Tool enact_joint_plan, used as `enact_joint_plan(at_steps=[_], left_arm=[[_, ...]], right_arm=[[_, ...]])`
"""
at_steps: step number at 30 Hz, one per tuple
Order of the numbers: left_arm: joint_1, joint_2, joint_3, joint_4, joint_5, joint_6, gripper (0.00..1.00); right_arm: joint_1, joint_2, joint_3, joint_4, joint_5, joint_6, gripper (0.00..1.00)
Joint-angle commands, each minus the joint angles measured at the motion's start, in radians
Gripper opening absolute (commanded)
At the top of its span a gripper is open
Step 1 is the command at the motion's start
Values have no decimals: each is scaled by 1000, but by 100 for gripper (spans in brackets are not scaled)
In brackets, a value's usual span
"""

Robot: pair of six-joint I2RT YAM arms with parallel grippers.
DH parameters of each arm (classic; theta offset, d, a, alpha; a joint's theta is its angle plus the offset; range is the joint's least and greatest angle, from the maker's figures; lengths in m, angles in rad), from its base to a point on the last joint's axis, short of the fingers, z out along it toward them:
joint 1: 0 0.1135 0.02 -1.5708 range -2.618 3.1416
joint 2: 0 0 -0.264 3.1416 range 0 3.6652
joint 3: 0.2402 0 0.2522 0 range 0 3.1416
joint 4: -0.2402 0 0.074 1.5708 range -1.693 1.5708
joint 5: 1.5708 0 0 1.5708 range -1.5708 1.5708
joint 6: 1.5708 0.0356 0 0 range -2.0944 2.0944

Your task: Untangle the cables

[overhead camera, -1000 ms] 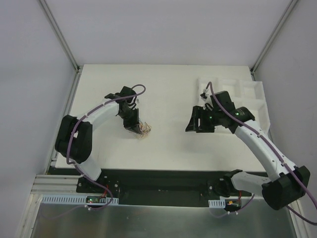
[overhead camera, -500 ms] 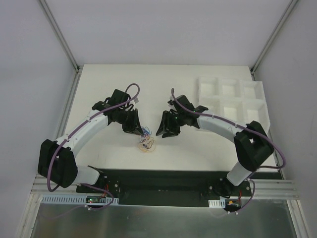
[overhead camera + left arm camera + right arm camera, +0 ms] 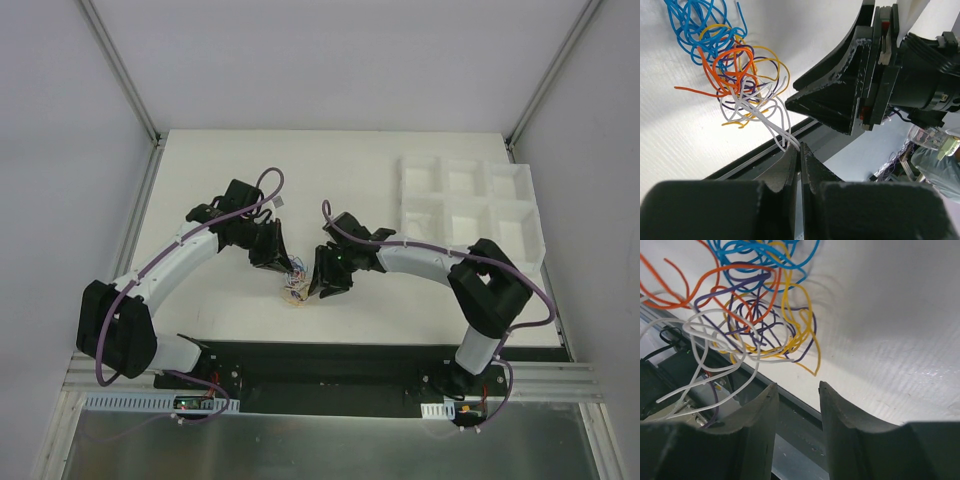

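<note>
White arms (image 3: 170, 262), black joints (image 3: 112, 335), black pincers (image 3: 799, 150), purple cables (image 3: 267, 171)

Blue, orange, yellow, purple and white cables (image 3: 735, 70); plain white, finely textured table (image 3: 330, 170); white tray (image 3: 465, 195); black left gripper (image 3: 799, 150); black right gripper (image 3: 797, 390)

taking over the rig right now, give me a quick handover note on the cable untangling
Left gripper: shut, pinching white strands of the cables at its fingertips.
Right gripper: open, nothing between the jaws, close beside the bundle and facing the left one.
Cables: one knot of blue, orange, yellow, purple and white wires, at the near middle of the table, between the two arms.
Done: bundle gripped on one side only; no wire separated.
Left: grip a strand with the right, pull apart, free every wire.
</note>
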Motion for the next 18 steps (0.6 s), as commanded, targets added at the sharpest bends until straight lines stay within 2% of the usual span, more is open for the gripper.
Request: enact_joint_plan(at_steps=[1,7,18], left_arm=[[-4,5,6,12,53,34,0],[-4,22,12,9,71,49,0],[-4,21,-5,6,85,54,0]], right_arm=[[-7,0,-6,-13,71,-25,40],[-4,33,-9,-1,77,-54,36],[23,139,112,10,96,-74,24]])
